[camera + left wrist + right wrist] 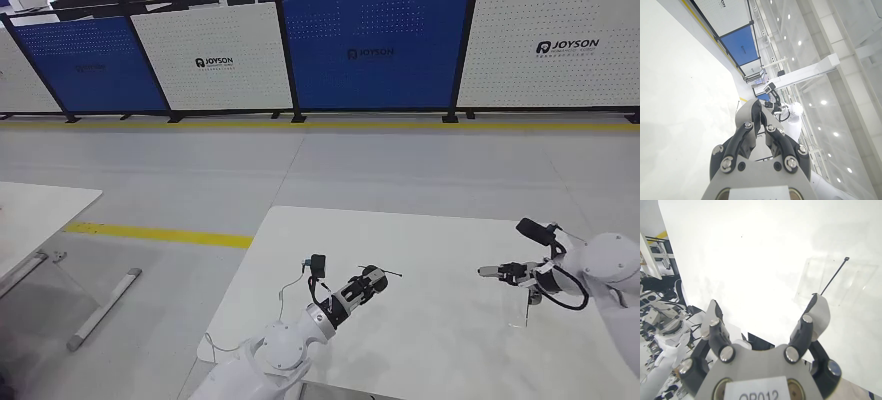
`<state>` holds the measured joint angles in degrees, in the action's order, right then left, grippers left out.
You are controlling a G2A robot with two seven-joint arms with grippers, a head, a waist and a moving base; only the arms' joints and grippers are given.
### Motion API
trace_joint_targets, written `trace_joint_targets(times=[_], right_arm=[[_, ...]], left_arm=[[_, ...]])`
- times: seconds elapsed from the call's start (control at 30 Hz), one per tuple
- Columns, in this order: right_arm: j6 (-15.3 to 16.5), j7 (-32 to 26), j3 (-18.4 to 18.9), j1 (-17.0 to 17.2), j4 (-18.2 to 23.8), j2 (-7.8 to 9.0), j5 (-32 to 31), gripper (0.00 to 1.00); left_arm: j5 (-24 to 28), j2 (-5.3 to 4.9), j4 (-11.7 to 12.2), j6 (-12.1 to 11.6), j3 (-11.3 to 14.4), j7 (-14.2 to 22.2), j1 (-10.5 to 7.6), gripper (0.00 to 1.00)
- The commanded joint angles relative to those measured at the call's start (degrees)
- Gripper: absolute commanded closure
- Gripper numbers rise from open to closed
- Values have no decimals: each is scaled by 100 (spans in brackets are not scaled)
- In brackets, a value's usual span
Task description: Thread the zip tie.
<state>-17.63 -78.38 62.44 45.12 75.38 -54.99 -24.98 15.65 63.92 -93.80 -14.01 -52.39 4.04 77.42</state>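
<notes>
Top view: left gripper point(380, 277), left of the desk's middle, pinches a tie point(396, 273) at its tip; right gripper point(486, 270) hangs toward the right edge. Left wrist view: pads point(756, 115) pressed together. Right wrist view: fingers point(818, 308) spread, a second tie point(834, 275) slanting across a clear sheet point(810, 275) beside one fingertip.

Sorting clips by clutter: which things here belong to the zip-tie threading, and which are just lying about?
Job: black zip tie in the shut left pincer; second zip tie; open right pincer.
Lying about, apparently: clear plate; partition panels.
</notes>
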Motion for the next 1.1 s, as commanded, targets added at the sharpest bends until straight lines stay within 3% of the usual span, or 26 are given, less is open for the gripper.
trace_joint_targets(times=[0.0, 0.13, 0.27, 0.6, 0.7, 0.8, 1.07], right_arm=[[62, -125, 13, -1, 47, 40, -239, 0], [414, -126, -234, -95, 83, 132, -664, 0], [1231, -126, -717, -379, -354, 175, -397, 0], [1339, -30, -740, -301, -404, 174, -403, 0], [1118, -14, -771, -378, -594, 158, -546, 0], [602, 82, -882, -428, -647, 116, -813, 0], [484, 26, -979, -469, -671, 76, -892, 0]], left_arm=[[0, 0, 0, 0, 0, 0, 0, 100], [0, 0, 0, 0, 0, 0, 0, 100], [0, 0, 0, 0, 0, 0, 0, 100], [0, 0, 0, 0, 0, 0, 0, 100], [0, 0, 0, 0, 0, 0, 0, 100], [0, 0, 0, 0, 0, 0, 0, 100], [0, 0, 0, 0, 0, 0, 0, 100]])
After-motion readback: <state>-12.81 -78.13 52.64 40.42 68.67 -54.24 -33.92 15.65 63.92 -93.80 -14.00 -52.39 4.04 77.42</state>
